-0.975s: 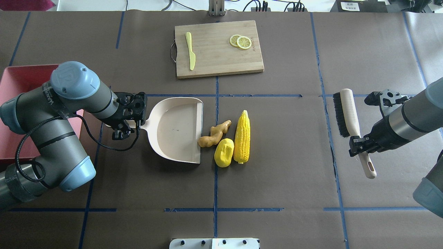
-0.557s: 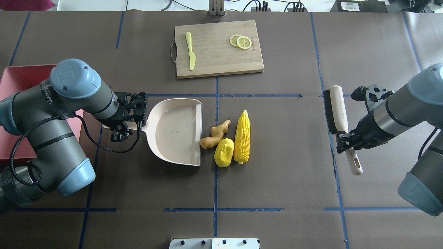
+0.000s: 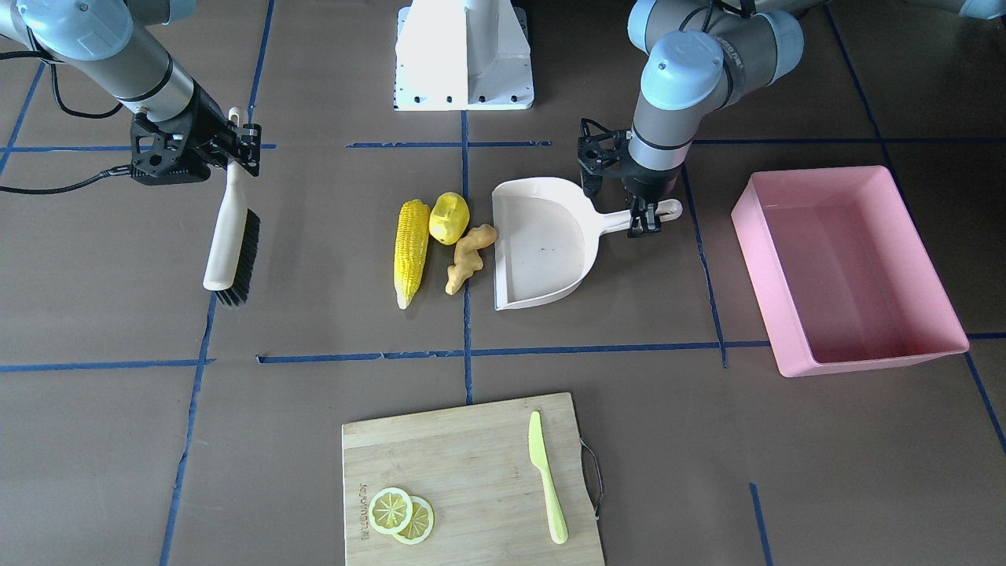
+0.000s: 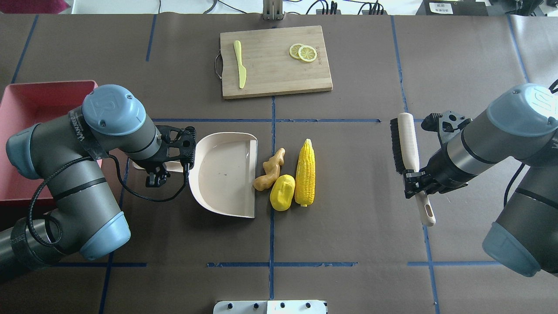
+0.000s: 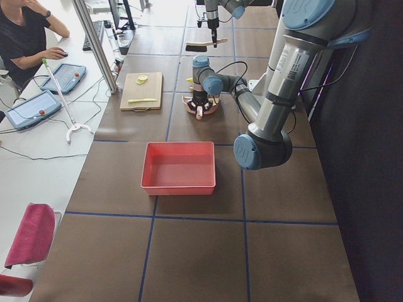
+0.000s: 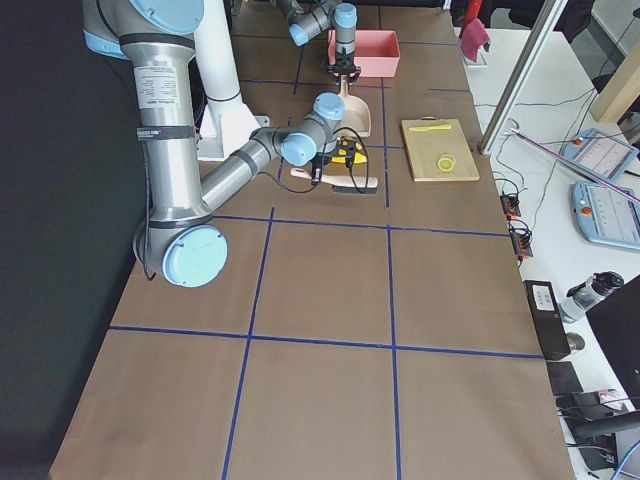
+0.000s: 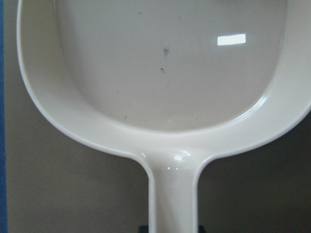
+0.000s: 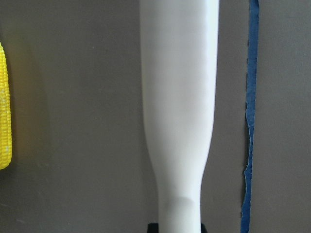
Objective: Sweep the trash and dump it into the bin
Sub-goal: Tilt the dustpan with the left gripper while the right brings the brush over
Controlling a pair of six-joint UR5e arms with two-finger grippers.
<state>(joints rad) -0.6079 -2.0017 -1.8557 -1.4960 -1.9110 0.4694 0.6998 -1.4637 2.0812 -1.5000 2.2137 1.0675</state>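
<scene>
Trash (image 4: 282,196) lies unswept on my desk (image 4: 348,226) (bin (image 3: 764,287) empty); my left hand (image 3: 646,214) grips dustpan (image 4: 224,174), right hand (image 4: 416,181) grips brush (image 4: 405,139).

Left arm (image 4: 83,205) and right arm (image 4: 484,139) are both grey tubes with pale blue joint caps, black cables (image 4: 152,201), white pedestal (image 3: 464,55).

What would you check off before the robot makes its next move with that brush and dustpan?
1. The right gripper holds the brush by its handle: ok.
2. The left gripper holds the dustpan by its handle: ok.
3. Dustpan's open edge faces the ginger root, potato and corn cob: ok.
4. All three lie between brush and dustpan: ok.
5. Brush bristles touching the table: cannot tell.
6. The pink bin is empty: ok.
</scene>
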